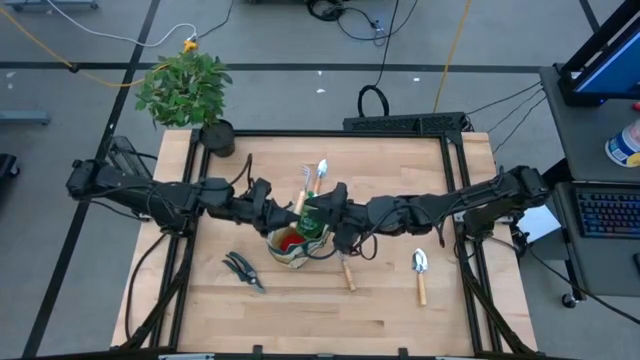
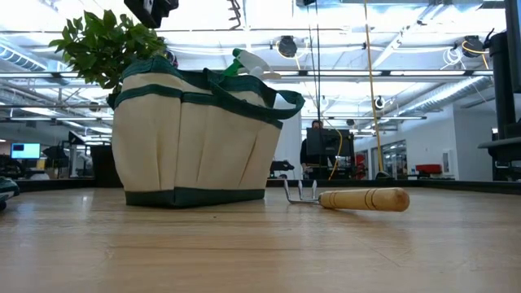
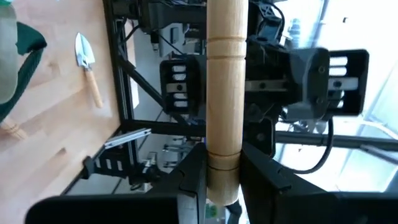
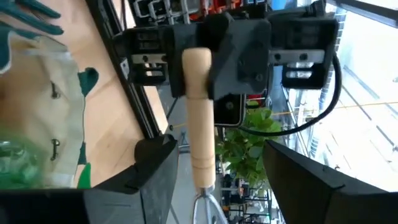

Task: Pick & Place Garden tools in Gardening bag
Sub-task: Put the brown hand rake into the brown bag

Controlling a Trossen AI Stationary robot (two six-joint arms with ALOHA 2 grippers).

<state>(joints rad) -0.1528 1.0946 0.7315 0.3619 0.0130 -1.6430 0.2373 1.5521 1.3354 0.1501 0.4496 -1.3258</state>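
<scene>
left jaws (image 3: 222, 180) clamped on wooden-handled tool (image 3: 224, 93) above gardening bag (image 1: 290, 250), right jaws (image 4: 214, 171) apart

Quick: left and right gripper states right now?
Left gripper: closed, holding the wooden-handled tool.
Right gripper: open, fingers on either side of that tool's handle, not gripping it.

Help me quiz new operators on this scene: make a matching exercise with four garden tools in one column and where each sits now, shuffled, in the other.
Tools
1. pruning shears
2. spray bottle
3. trowel
4. wooden-handled tool

Places
a. clamped in the left gripper
b. standing in the gardening bag
c. on the table, on the left arm's side of the bag
d. on the table, on the right arm's side of the bag

Pairs: 1-c, 2-b, 3-d, 4-a
</scene>
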